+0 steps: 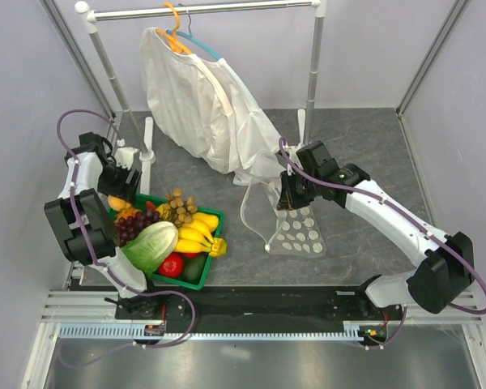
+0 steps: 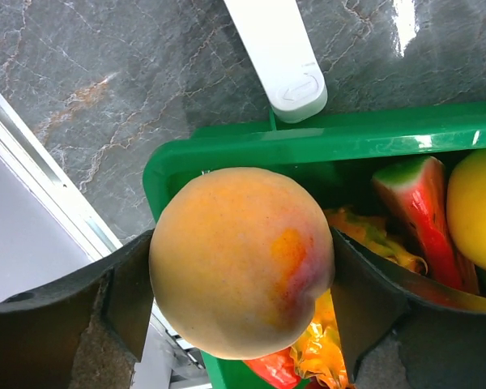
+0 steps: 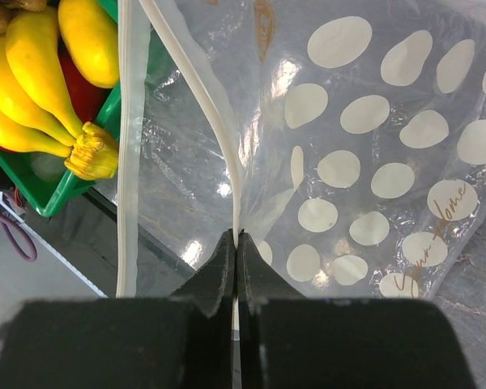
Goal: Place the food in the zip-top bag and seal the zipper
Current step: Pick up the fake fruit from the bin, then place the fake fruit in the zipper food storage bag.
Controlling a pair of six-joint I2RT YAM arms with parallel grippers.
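- Left wrist view first, since it's closest to the action: the left claw (image 2: 241, 237) is closed around the peach (image 2: 241, 261), with a finger pressed on each flank, right over the corner of the green basket (image 2: 324, 146).
- My take on doing this bit well: lift straight up so the peach clears the basket rim. It's round and smooth, so a squeeze across the middle is the safe bet.
- Right wrist view: the right claw (image 3: 236, 243) is pinched shut on the rim of the zip-top bag (image 3: 364, 162), and the zipper (image 3: 227, 138) strip runs up from the jaws. The banana bunch (image 3: 32, 81) shows to the left of the gaping mouth.
- Only the overhead shot shows that the bag hangs just right of the basket, well apart from the peach, so there's a carry across.
- It also shows the grape bunch (image 1: 130, 225) in the basket, which neither wrist cam catches.
- Neither wrist cam sees the white garment (image 1: 202, 105) hanging behind the bag; the lifted rim looks close to it.
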